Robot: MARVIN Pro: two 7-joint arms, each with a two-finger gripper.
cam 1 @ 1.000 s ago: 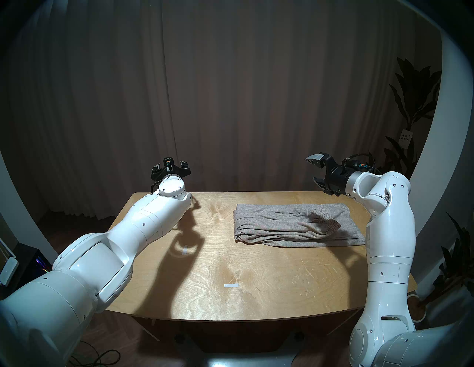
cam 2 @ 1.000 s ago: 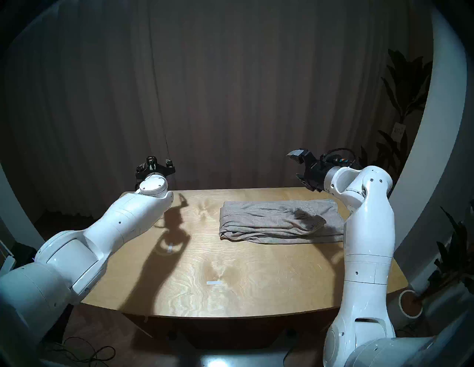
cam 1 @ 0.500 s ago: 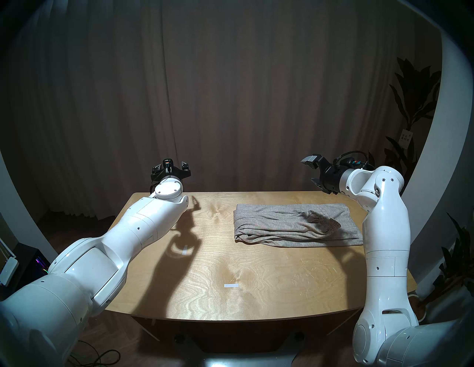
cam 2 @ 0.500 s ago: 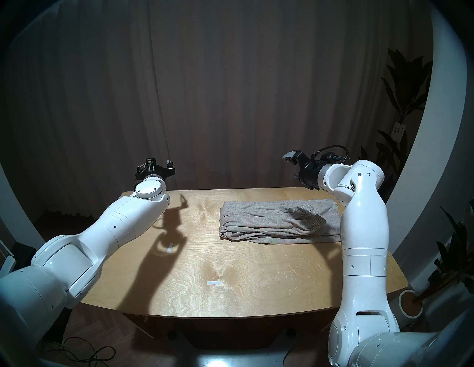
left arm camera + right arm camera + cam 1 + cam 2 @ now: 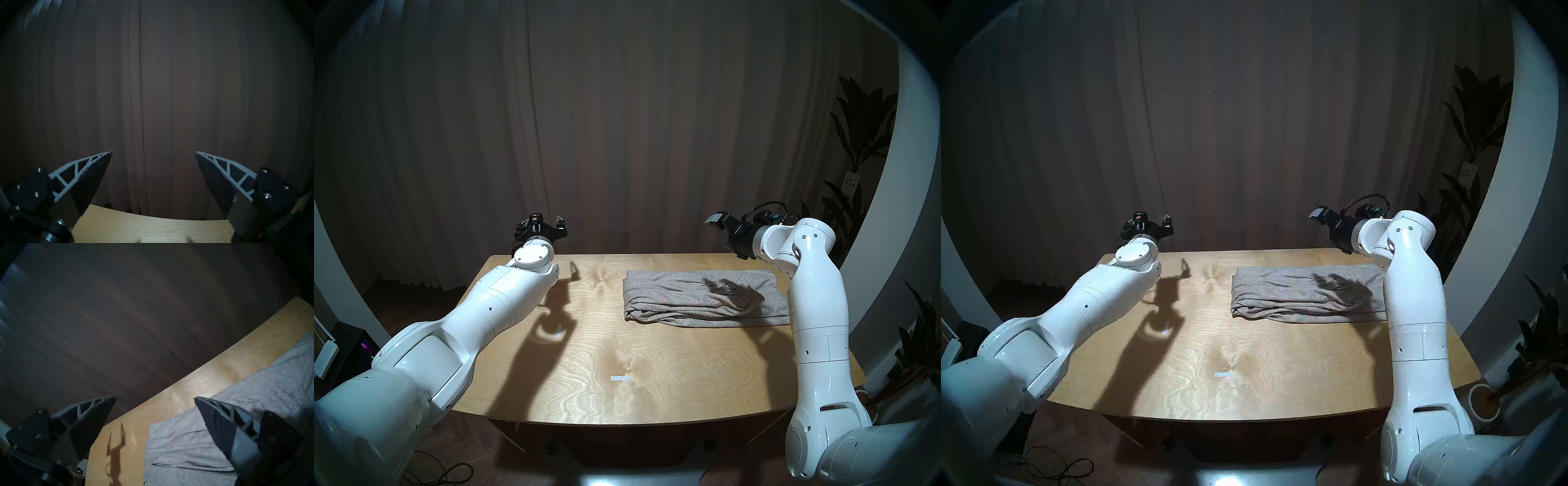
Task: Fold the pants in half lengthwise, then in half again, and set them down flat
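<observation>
The grey pants (image 5: pixel 694 298) lie folded into a wrinkled rectangle on the right half of the wooden table (image 5: pixel 619 346), the gathered waistband bunched on top at the right. Their right end is hidden behind my right forearm, also in the other head view of the pants (image 5: pixel 1297 292). My right gripper (image 5: pixel 719 232) hovers open and empty above the table's far right corner, over the pants (image 5: pixel 186 446) in its wrist view. My left gripper (image 5: pixel 541 222) is open and empty at the far left corner, facing the curtain, well apart from the pants. Both open gaps show in the wrist views: left gripper (image 5: pixel 153 152), right gripper (image 5: pixel 154 398).
Two short white tape marks are stuck on the table, one near the front middle (image 5: pixel 619 378) and one at the left centre (image 5: pixel 559 331). A dark curtain (image 5: pixel 619 135) hangs close behind the table. A potted plant (image 5: pixel 860 135) stands at the right.
My right arm has swung its wrist and gripper to the left, above the table's far edge. The left arm has drawn slightly back to the left. The pants have not moved.
</observation>
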